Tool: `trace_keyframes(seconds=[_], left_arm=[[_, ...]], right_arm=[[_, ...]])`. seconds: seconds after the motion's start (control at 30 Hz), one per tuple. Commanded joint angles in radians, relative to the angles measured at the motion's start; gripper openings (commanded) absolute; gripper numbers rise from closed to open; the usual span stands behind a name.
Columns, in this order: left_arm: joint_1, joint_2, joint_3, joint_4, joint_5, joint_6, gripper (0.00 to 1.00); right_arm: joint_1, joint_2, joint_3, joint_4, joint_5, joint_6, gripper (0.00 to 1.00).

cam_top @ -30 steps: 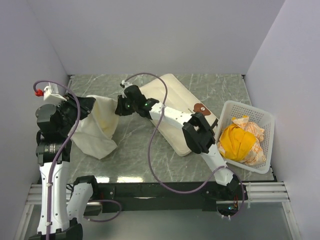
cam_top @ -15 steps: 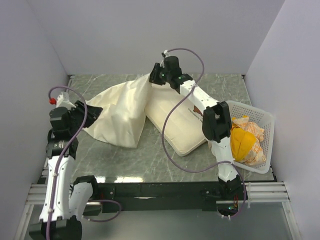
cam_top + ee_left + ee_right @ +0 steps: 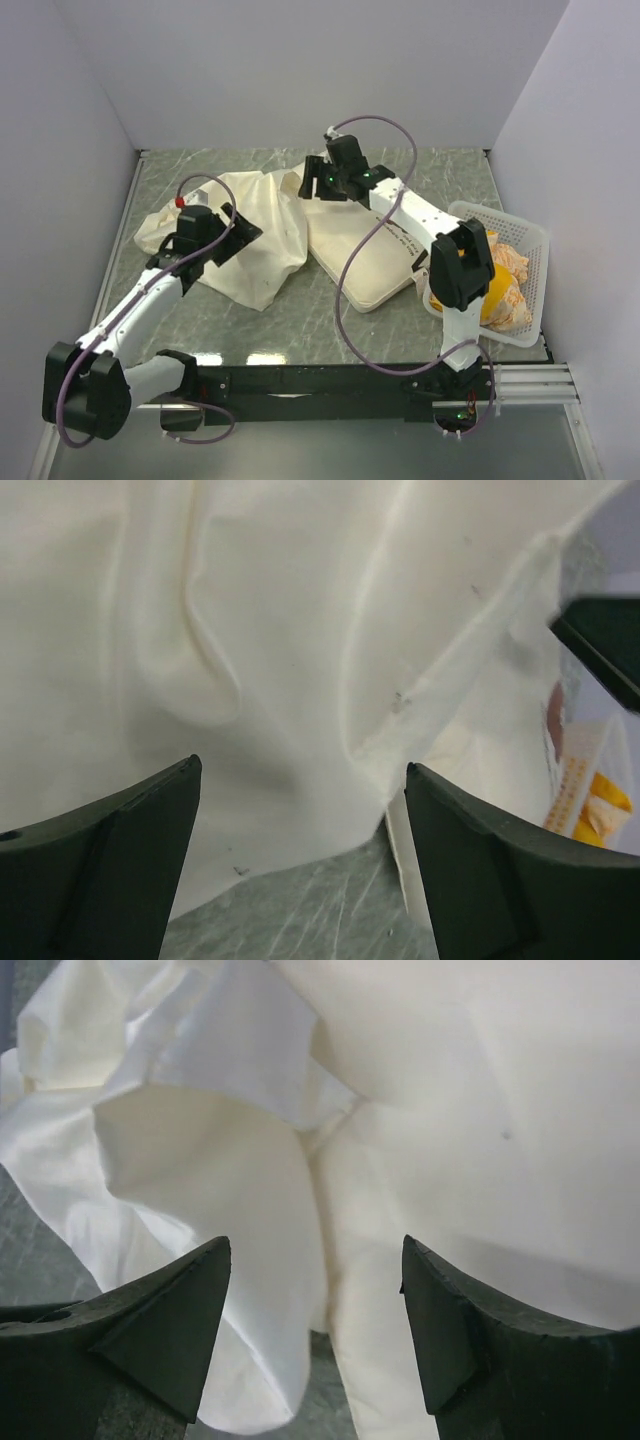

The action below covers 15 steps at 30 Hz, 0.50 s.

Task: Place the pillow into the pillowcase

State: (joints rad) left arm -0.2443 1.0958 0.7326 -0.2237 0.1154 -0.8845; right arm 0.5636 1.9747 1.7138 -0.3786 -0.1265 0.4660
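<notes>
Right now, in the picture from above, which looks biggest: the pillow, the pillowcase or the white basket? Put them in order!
1. pillowcase, spread widest.
2. pillow, close behind; the right arm hides part of it, so these two are unsure.
3. white basket, smallest.

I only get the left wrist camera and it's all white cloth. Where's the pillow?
Observer: The pillow lies on the table just right of the pillowcase, not inside it.
Operator: What's the other arm doing?
Observer: The right tool is open and holds nothing. It hangs over the far end, where pillow and pillowcase meet.
Operator: Is anything else over there?
Observer: A white basket sits at the table's right edge with an orange bundle in it.
</notes>
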Motion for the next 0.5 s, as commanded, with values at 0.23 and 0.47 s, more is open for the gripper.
trace_keyframes(seconds=[0.23,0.47], left_arm=[[-0.033,0.353,0.01,0.041,-0.425,-0.341,0.89],[0.198,0.535,0.057,-0.006,-0.352,-0.384,0.01]], right_arm=[[-0.014,-0.272,-0.272,0.043,0.125,-0.006,0.8],[-0.016,-0.359,-0.388,0.07,0.116,-0.015,0.81]])
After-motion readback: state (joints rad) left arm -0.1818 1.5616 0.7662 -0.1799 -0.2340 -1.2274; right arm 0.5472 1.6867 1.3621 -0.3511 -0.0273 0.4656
